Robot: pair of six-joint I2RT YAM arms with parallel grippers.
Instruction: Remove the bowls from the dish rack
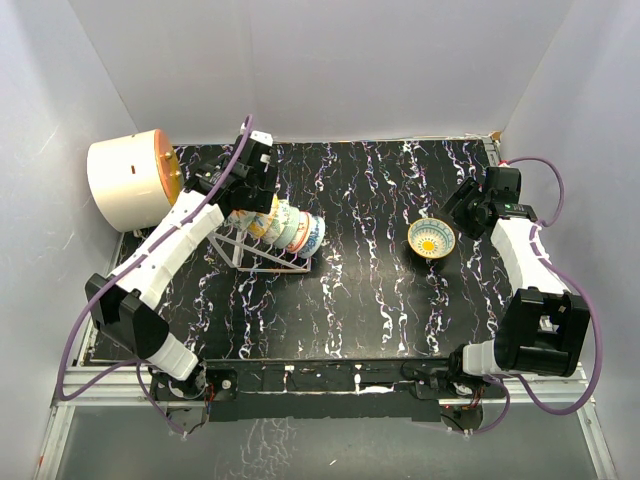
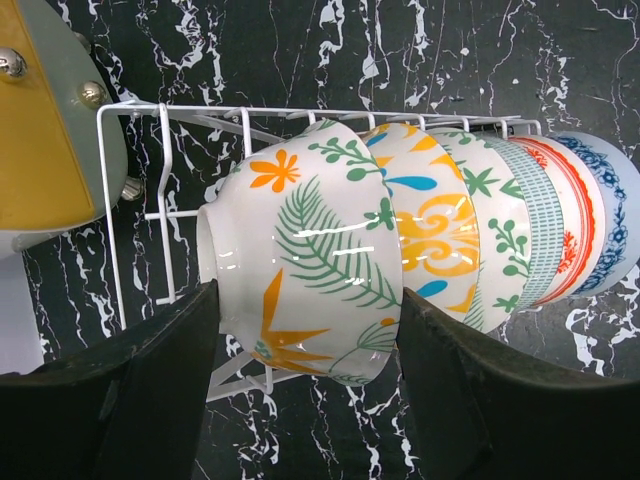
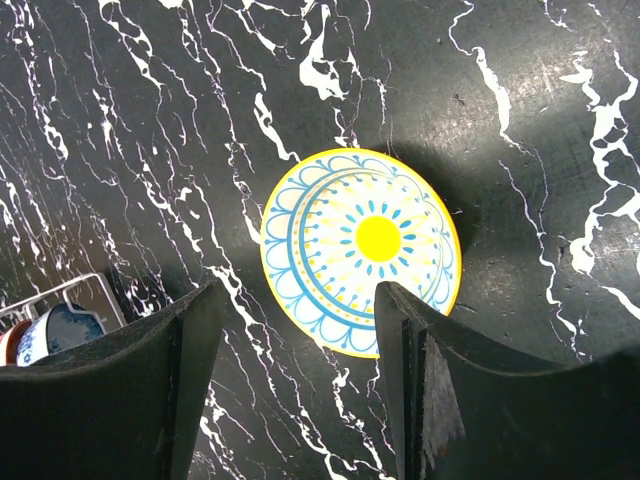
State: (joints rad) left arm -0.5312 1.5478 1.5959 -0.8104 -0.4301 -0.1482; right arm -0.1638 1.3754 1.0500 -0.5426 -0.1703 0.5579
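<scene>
The wire dish rack (image 1: 240, 250) stands at the left of the table with several bowls (image 1: 292, 230) on edge in a row. In the left wrist view the nearest one is a white bowl with green leaves and orange flowers (image 2: 310, 250), still in the dish rack (image 2: 130, 180). My left gripper (image 2: 308, 296) is shut on that bowl, one finger at its base and one at its rim. A yellow-and-blue bowl (image 1: 432, 238) sits upright on the table at the right. My right gripper (image 3: 300, 292) hangs open just above its near rim (image 3: 350, 245), holding nothing.
A large cream-and-orange cylinder (image 1: 128, 180) lies at the table's back left, to the left of the rack (image 2: 40, 140). White walls enclose the black marble table (image 1: 370, 300). The rack's end with a blue bowl (image 3: 55, 330) shows at the right wrist view's left edge.
</scene>
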